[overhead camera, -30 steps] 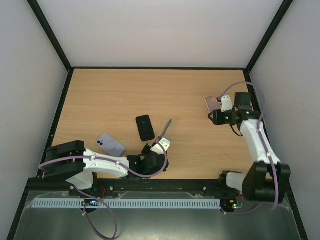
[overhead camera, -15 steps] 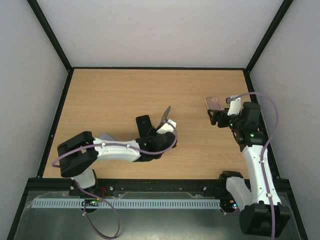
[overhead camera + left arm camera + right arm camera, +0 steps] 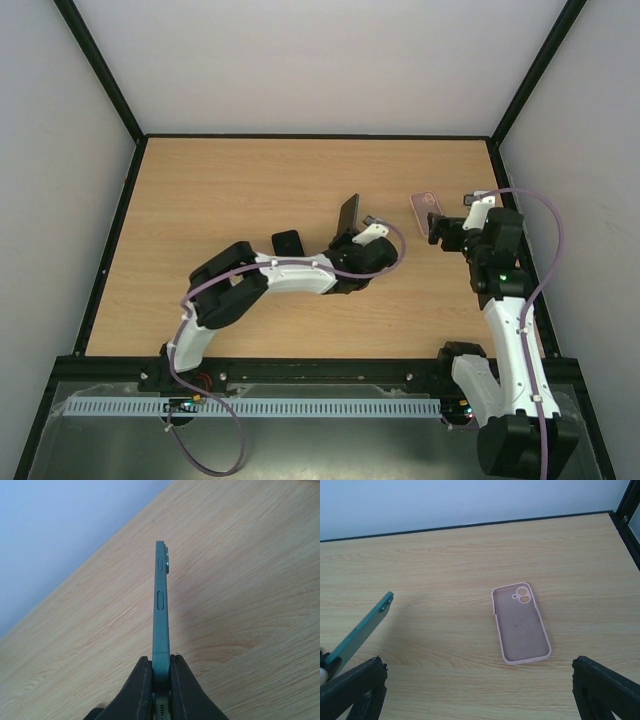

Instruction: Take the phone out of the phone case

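An empty pink phone case (image 3: 521,625) lies hollow side up on the wooden table, also at the right in the top view (image 3: 424,209). My right gripper (image 3: 477,666) stands wide open just short of the case, its fingers (image 3: 355,687) apart and touching nothing; from above it (image 3: 438,232) sits at the case's near end. My left gripper (image 3: 160,662) is shut on the bottom end of a teal phone (image 3: 160,610), held edge-on above the table. In the top view that phone (image 3: 348,213) stands over the table's middle, and its top end shows in the right wrist view (image 3: 360,632).
A black phone-shaped slab (image 3: 287,243) lies flat left of the left wrist, partly under the arm. Black frame rails border the table (image 3: 220,190), and the right rail (image 3: 505,190) runs close behind the right arm.
My left arm has swung farther out and to the right, carrying the teal phone across mid-table. My right gripper has opened and drawn back, and the pink case now lies free.
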Motion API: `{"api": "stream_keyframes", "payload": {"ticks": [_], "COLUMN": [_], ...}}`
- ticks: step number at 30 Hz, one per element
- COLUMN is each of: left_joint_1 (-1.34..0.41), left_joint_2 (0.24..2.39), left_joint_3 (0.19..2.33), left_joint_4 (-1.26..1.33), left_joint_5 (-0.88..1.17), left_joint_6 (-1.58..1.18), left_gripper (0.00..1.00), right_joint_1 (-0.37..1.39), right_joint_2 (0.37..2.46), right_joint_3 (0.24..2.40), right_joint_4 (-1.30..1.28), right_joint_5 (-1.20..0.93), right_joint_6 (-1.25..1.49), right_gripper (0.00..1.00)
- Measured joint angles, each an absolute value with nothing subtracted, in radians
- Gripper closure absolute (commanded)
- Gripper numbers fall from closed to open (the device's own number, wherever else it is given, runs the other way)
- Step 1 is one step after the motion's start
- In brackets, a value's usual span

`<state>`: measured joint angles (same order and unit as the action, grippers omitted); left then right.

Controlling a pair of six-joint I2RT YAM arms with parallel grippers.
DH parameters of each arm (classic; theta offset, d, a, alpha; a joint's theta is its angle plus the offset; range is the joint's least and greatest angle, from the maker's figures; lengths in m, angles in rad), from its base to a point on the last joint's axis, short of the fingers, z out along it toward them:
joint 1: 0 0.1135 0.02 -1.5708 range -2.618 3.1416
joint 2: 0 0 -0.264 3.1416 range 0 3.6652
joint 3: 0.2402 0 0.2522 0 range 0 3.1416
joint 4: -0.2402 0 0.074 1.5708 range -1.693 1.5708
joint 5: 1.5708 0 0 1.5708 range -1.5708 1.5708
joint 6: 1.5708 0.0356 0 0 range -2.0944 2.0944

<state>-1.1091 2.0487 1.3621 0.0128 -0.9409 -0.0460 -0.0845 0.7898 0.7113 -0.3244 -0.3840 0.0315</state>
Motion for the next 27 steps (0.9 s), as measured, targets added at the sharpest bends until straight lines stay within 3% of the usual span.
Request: {"api": "stream_keyframes", "payload": {"ticks": [10, 14, 23, 27], "left_joint_1": [-1.091, -1.092, -1.092, -1.092], "left_joint_2": [2.287, 2.333, 2.398, 2.400], "left_joint_3": [1.605, 1.669, 1.729, 1.729], "left_joint_4": [-0.125, -0.150, -0.207, -0.220], "left_joint_5": [-1.021, -1.042, -1.045, -1.017], "left_joint_6": [-0.013, -0.009, -0.031, -0.047], "left_gripper": [0.97, 0.91, 0.89, 0.76], "right_joint_1": [-0.084, -0.084, -0.084, -0.084], "right_joint_2": [0.807, 0.807, 0.808, 0.815], "right_joint_3": [0.711, 0.711, 0.711, 0.711], "right_joint_4": [-0.323, -0.323, -0.322, -0.322], "right_joint_5": [-0.355, -0.354, -0.354, -0.354], "right_joint_6": [0.035, 0.035, 0.035, 0.035], "right_gripper": [0.02, 0.02, 0.02, 0.02]}}
